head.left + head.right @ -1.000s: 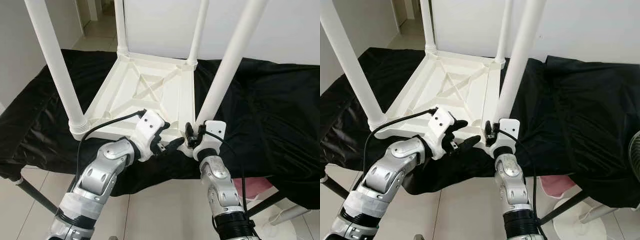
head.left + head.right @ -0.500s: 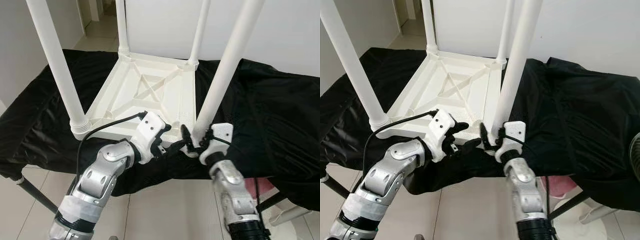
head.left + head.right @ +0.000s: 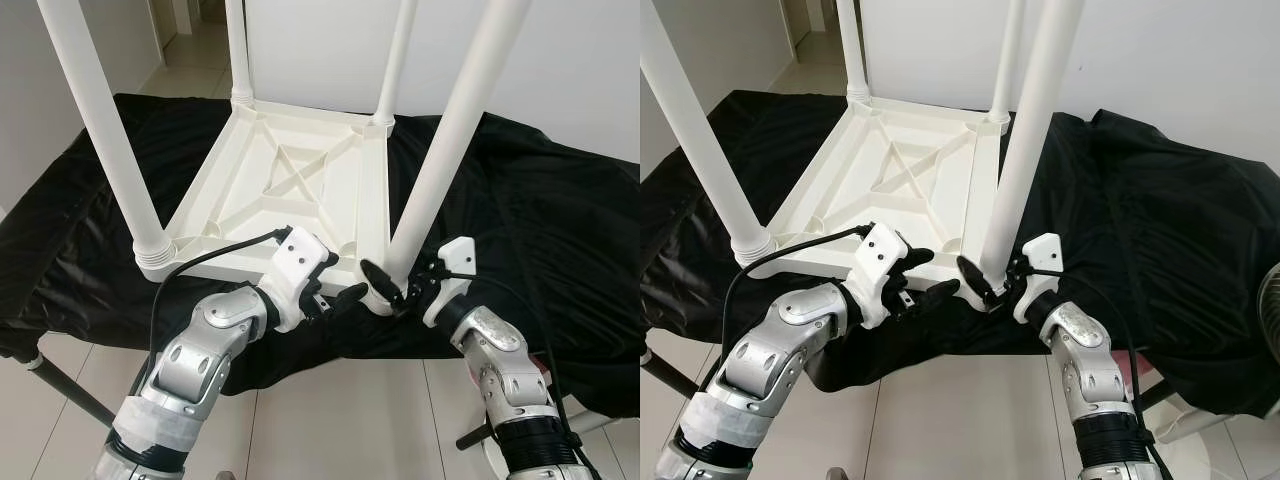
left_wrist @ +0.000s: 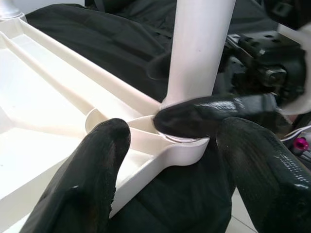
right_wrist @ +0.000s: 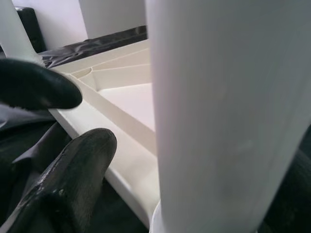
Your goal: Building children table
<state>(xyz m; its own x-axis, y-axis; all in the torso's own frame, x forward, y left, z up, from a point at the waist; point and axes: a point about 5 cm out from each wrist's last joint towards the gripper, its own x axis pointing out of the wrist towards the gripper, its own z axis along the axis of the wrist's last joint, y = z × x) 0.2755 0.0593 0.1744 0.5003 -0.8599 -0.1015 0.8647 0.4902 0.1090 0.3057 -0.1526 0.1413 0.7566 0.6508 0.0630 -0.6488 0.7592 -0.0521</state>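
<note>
Fingers of the right gripper [image 3: 385, 288] are pressing in at the foot of the near right leg [image 3: 447, 150], one black finger [image 4: 214, 114] lying across the base of it where it meets its socket; whether they are clamping the leg or merely resting wide around it, I cannot tell. Just beside it, the left gripper [image 3: 335, 298] is reaching in from the robot's left, its two fingers spread wide, hovering at the near edge of the same corner and holding nothing.

Moving outward, the table [image 3: 290, 190] is lying upside down, its ribbed white underside facing up with a cross brace in the middle. Four white legs are standing up out of its corners: the near left leg [image 3: 100, 125], the far left leg [image 3: 238, 50] and the far right leg [image 3: 393, 60] joining the one being worked on. That near right leg is rising straight between the camera and the far side, blocking much of the right wrist view.

Underneath, a black cloth [image 3: 540, 210] is draping over the work surface and hanging off its near edge. Pale floor tiles [image 3: 330, 420] are showing below, and a black cable [image 3: 210, 255] is looping over the left wrist.
</note>
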